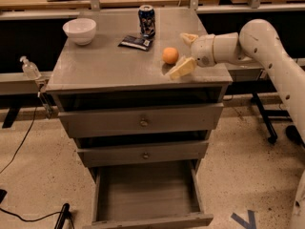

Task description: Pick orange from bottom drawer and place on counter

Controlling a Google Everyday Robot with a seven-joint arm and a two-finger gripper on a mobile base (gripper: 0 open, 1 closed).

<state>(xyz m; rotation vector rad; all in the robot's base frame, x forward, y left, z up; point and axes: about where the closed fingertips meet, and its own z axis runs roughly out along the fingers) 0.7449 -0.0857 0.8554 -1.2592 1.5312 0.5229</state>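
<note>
Orange (pixel 170 55) rests on the tabletop (pixel 105 66) toward 3 o'clock. The hand (pixel 180 54) sits just beside it, fingers (pixel 182 68) spread wide, gripping nothing. Below, the bottom drawer (pixel 147 194) stands open.

The counter (pixel 109 66) is grey painted wood, smooth with a faint sheen; the bottom drawer (pixel 147 192) shows the same grey, duller inside. The orange (pixel 170 55) has a smooth, matt skin. Just beside it, above the counter near its edge, sits the gripper (pixel 186 52), smooth white plastic, its spread jaws pale yellow and matt.
</note>
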